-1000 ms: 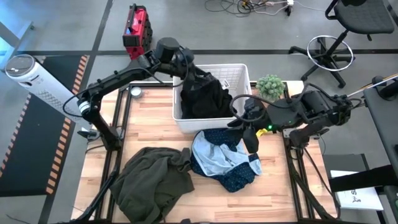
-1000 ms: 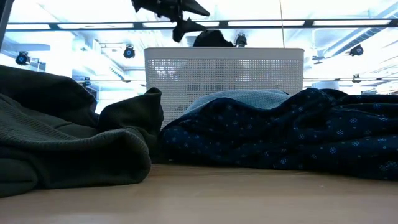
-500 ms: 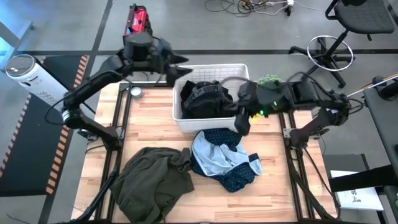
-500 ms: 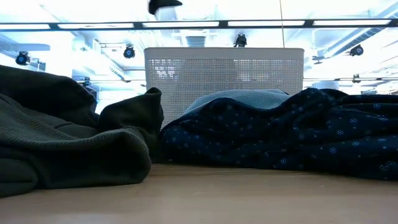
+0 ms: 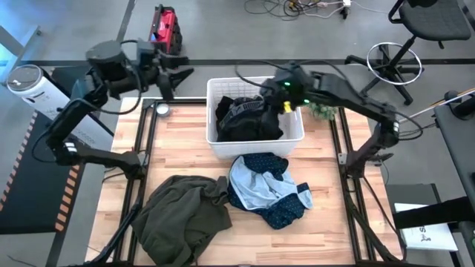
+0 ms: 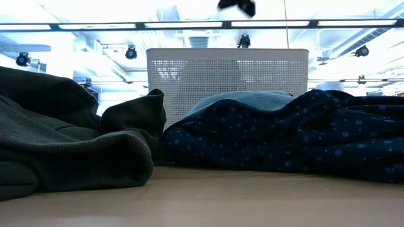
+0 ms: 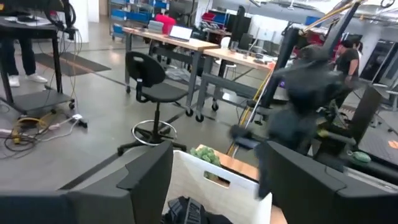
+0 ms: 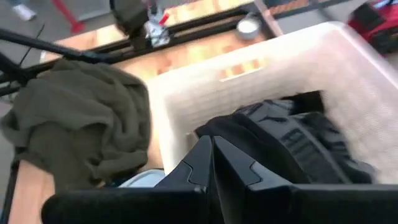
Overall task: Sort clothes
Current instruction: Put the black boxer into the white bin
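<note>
Where the table is seen from above, the right gripper [image 5: 261, 90] is held over the basket [image 5: 295, 132], fingers pressed together with nothing caught between them; the black clothes [image 5: 249, 119] lie just below it, bunched with no clear long axis. The left gripper [image 5: 178, 76] hangs off to the side beyond the table's edge, fingers parted and empty. The olive top [image 5: 182, 215] and the navy patterned piece [image 5: 269, 189] lie well away from both, side by side.

From table height, only a dark part of an arm is seen above the basket.

From the left wrist, spread, empty fingers [image 7: 149, 168] are shown.

From the right wrist, the shut fingers [image 8: 208, 158] are aimed into the black heap. A descent with fingers shut would probably push the cloth aside rather than catch it, and the basket could be shifted.
</note>
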